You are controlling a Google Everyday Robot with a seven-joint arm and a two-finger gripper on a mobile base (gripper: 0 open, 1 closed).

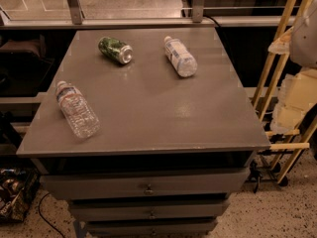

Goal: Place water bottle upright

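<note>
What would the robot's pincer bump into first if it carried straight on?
I can make out the pincer at the right edge of this view, but its line is unknown. The water bottle lies on its side, front left on the table.

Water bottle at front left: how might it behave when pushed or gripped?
The water bottle lies on its side, round-bodied, so a push would probably roll it. Its clear ribbed plastic wall may dent under a squeeze. The hand is in view at the right edge.

Small clear ribbed water bottle (77,109), white-capped, on its side at the front-left of the tabletop (148,113)
</note>
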